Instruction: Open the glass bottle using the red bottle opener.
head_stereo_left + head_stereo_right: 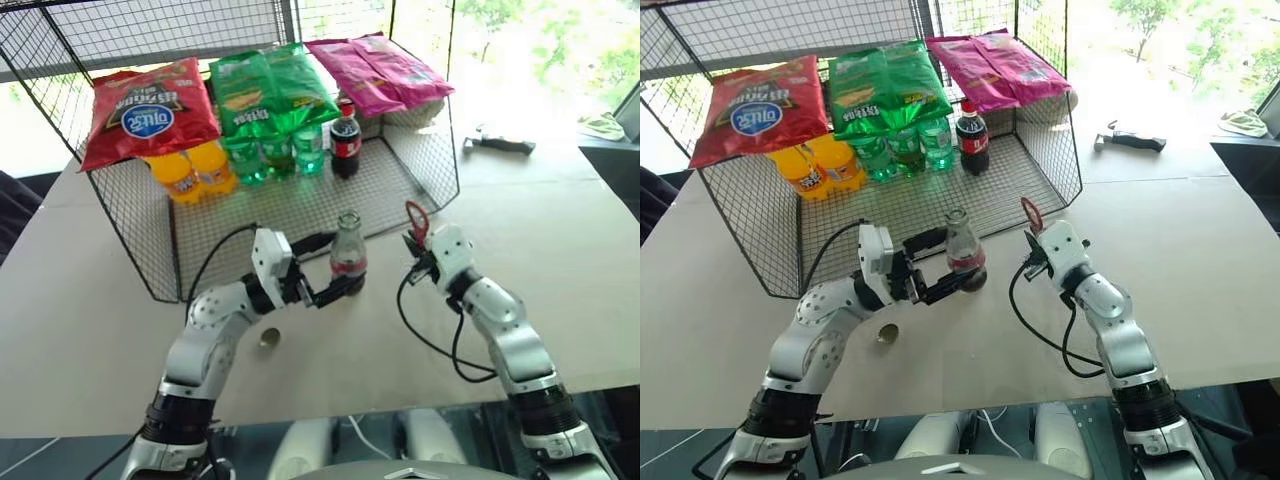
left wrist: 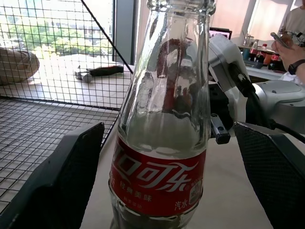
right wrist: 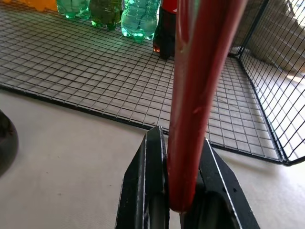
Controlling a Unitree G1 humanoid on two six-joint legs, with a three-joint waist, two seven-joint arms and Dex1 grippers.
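The slim clear glass cola bottle (image 1: 348, 255), uncapped, stood on the counter (image 1: 90, 300) between the left claw's (image 1: 335, 268) wide-spread fingers. The right claw (image 1: 418, 243) pinched the flat red ring-headed opener (image 1: 417, 219).

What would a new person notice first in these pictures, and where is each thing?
At the table's middle the glass bottle stands uncapped between the open fingers of the left gripper, with a small round cap lying on the table nearer the robot. To its right, the right gripper holds the red bottle opener upright. Behind, a wire cage holds bright snack bags above orange, green and cola bottles.
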